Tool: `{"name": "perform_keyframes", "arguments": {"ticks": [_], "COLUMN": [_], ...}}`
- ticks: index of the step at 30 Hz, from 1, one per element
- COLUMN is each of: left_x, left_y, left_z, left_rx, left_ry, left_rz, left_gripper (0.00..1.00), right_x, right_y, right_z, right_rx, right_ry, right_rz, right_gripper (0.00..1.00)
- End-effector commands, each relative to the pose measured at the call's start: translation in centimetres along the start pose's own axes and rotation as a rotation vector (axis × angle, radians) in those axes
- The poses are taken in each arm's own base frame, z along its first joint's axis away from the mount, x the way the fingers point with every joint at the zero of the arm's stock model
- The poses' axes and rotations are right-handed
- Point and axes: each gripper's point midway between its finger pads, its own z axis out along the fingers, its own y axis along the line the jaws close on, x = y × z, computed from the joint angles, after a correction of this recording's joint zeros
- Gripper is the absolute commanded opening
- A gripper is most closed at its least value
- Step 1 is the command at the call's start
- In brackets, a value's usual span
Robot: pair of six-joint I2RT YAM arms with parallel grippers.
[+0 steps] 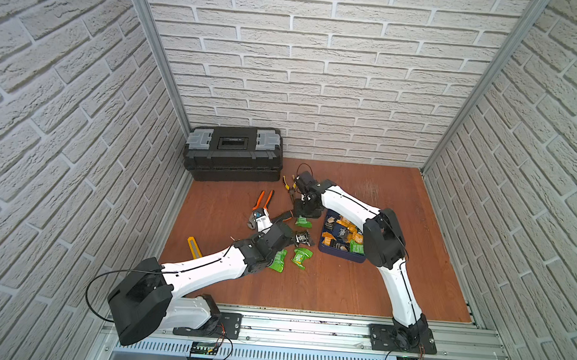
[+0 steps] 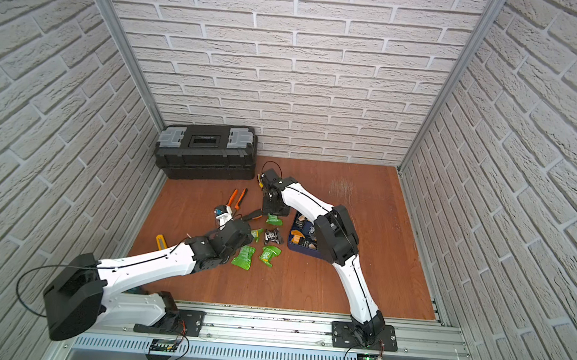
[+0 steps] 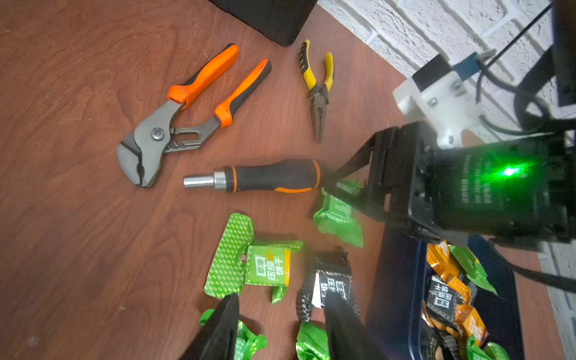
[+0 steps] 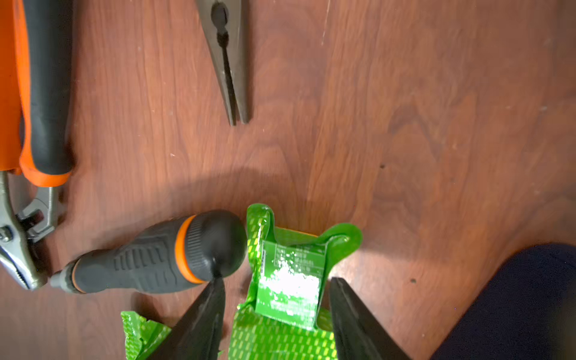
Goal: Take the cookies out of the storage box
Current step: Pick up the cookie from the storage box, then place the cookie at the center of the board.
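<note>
both wrist views show the right gripper [image 4: 276,280] closely: its fingers [image 4: 202,318] stand on both sides of a green packet [image 4: 290,265] that lies on the table [image 4: 405,124], just beside the storage box [image 4: 514,296]. whether they press it, i cannot tell. in both top views many cookies [image 1: 344,231] lie inside the box. the left gripper [image 3: 282,297] is spread and empty, one finger over a black packet [image 3: 330,280].

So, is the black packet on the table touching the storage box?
Apart. Left wrist view shows bare wood between the black packet and the storage box.
</note>
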Motion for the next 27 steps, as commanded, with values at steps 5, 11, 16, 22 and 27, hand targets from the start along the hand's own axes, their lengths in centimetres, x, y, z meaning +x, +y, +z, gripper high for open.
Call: {"name": "perform_keyframes", "arguments": {"ticks": [5,11,16,22,27], "left_x": [-1.1,-1.1,-1.3,-1.2,-1.2], "left_y": [2.2,3.8,4.1,4.5,4.8], "left_z": [-0.6,-1.2,-1.5,-1.6,-1.8], "left_rx": [-0.026,-0.070,-0.088,-0.094,-0.097], "left_ry": [-0.079,-0.090,-0.096,-0.099,-0.102], "left_rz": [-0.127,-0.146,-0.136,-0.141,-0.145], "left_gripper": [0.51,0.50,0.50,0.50,0.50], "right_x": [0.9,1.7,2.3,2.0,2.5], "right_y": [6.6,10.8,12.5,12.9,12.5], "right_z": [-0.4,2.6,6.3,9.2,11.2], "right_rx": [-0.122,-0.138,-0.110,-0.056,-0.006], "right_ry": [0.057,0.147,0.230,0.249,0.281], "right_rz": [-0.104,-0.122,-0.126,-0.127,-0.132], "right_gripper": [0.23,0.23,0.23,0.23,0.25]}}
